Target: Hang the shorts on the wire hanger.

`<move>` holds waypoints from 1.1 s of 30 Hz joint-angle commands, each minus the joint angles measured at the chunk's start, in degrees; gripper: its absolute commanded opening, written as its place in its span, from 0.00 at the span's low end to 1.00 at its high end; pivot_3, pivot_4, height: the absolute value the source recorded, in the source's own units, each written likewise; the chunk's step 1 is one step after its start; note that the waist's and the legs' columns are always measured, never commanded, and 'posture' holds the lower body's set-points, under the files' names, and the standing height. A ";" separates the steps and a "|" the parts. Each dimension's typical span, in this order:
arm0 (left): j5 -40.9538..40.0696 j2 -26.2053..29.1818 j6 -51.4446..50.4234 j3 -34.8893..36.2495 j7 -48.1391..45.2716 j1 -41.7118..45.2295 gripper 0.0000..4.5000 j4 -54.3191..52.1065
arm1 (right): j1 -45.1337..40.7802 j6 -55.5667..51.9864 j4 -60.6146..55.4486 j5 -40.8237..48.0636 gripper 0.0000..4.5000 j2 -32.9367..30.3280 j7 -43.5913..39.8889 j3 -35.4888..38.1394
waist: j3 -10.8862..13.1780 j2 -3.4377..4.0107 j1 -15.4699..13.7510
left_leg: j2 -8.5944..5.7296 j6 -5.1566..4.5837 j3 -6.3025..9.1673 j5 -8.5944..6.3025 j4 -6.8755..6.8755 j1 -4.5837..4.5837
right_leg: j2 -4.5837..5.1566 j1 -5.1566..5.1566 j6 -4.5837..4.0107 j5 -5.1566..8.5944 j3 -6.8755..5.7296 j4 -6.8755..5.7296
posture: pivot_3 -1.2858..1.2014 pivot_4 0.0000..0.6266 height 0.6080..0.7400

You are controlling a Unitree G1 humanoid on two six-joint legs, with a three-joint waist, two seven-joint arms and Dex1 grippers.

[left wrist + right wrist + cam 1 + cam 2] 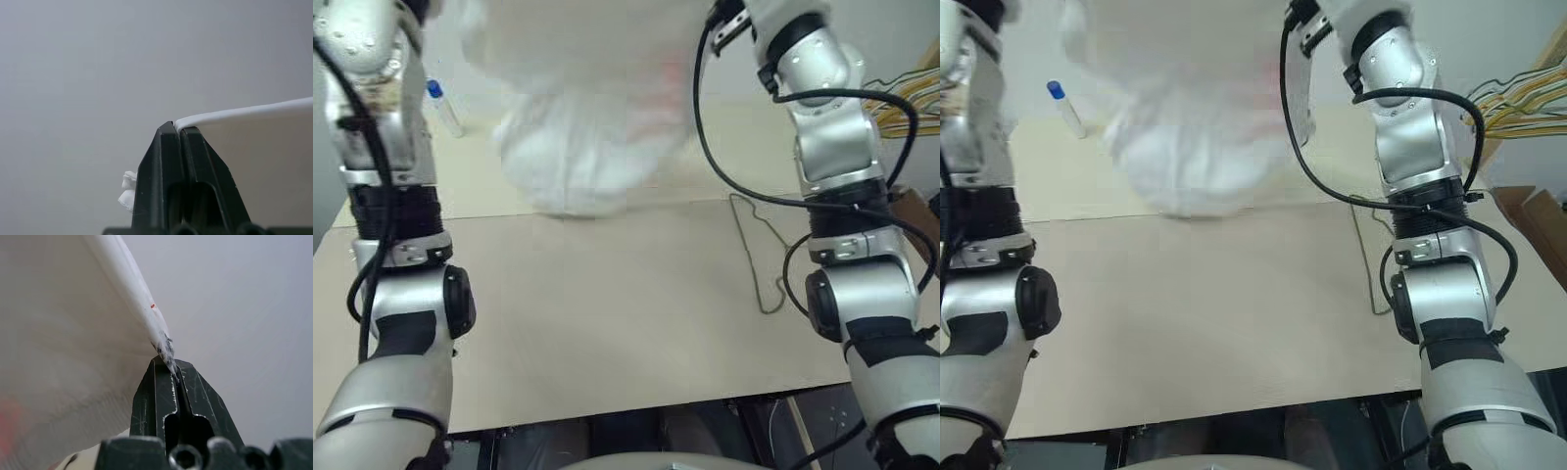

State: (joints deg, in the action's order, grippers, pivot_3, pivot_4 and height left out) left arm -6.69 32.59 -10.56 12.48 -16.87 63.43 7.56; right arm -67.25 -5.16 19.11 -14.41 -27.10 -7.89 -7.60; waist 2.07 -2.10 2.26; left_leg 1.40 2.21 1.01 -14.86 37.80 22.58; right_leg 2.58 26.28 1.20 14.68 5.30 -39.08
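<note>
Left gripper (177, 128) is pressed together on a thin white edge of the shorts (582, 127), you can see the hem running out from between its black fingers in the left wrist view. Right gripper (171, 364) is doing the same thing, clamped tight on another bit of the white fabric, and the pinched corner looks a little grey and scuffed right where it goes into the jaws. So both arms are up high and the shorts hang between them as a big white bundle, sitting at about 12 o'clock in the head view, with the bottom of the cloth sagging down close to the far part of the table (607, 323); can't really tell if it's touching or just above it. There's a faint pink smudge on the fabric toward the right side. The wire hanger (759, 255) is lying flat on the table at roughly 3 o'clock, just beside the right arm and well apart from the shorts. Over at 10 o'clock there's a small bottle with a blue cap (445, 106) on the table, and a bunch of yellow hangers (901, 108) off at 2 o'clock.
</note>
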 commanded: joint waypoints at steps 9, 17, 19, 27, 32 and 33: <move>-15.84 19.50 -10.00 9.16 -34.28 -54.27 0.00 -32.12 | 28.47 8.56 -14.97 -4.95 0.01 -14.49 -26.23 -12.50 | 0.11 0.07 1.85 | -0.55 -0.96 0.19 -0.50 0.22 -1.19 | 0.37 -2.08 0.92 -0.10 0.01 1.57 | 0.55 0.00 1.00; -3.07 31.46 -6.02 5.54 -46.98 -85.63 0.00 -37.30 | 37.02 11.48 -23.58 -0.99 0.01 -20.03 -44.38 -17.32 | 0.59 0.27 0.15 | -0.21 -1.07 0.09 -0.49 0.20 -3.27 | -0.03 -4.07 0.84 0.52 0.06 1.68 | 0.55 0.00 1.00; -0.71 32.71 -4.96 5.66 -47.93 -89.64 0.00 -37.17 | 37.97 9.95 -26.64 0.47 0.01 -22.23 -49.43 -17.13 | 0.60 0.36 -0.09 | -0.18 -1.13 0.02 -0.53 0.11 -3.45 | -0.04 -4.20 0.80 0.59 0.11 1.71 | 0.55 0.00 1.00; -0.23 32.97 -1.59 9.33 -54.41 -101.25 0.00 -42.12 | 43.09 9.18 -34.82 4.16 0.01 -29.97 -60.64 -16.07 | 0.63 0.24 -1.95 | -0.06 -1.43 -0.18 -0.73 0.09 -3.21 | -0.03 -4.07 0.89 0.29 0.10 1.99 | 0.55 0.00 1.00; -0.48 31.73 0.28 12.92 -57.42 -105.15 0.00 -42.74 | 46.33 7.07 -39.64 7.41 0.01 -32.08 -63.68 -14.73 | 0.63 0.24 -1.97 | 0.21 -1.42 -0.37 -0.73 0.10 -3.39 | -0.20 -4.11 0.70 0.55 0.10 1.97 | 0.55 0.00 1.00; 0.06 31.90 1.02 13.23 -57.87 -105.47 0.00 -42.23 | 46.88 7.47 -40.37 8.37 0.01 -32.47 -64.31 -14.60 | 0.63 0.24 -1.98 | 0.25 -1.42 -0.38 -0.73 0.10 -3.39 | -0.24 -4.10 0.70 0.55 0.09 1.96 | 0.55 0.00 1.00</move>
State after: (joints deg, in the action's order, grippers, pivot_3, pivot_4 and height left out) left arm -8.95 63.91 -10.00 22.90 -73.04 -41.17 -37.07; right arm -20.43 3.83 -21.12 -6.64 -56.87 -70.67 -26.32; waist 2.70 -1.86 0.28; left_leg 1.67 0.78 0.63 -15.59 37.90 19.19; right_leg 2.31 22.20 1.91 15.23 5.39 -37.12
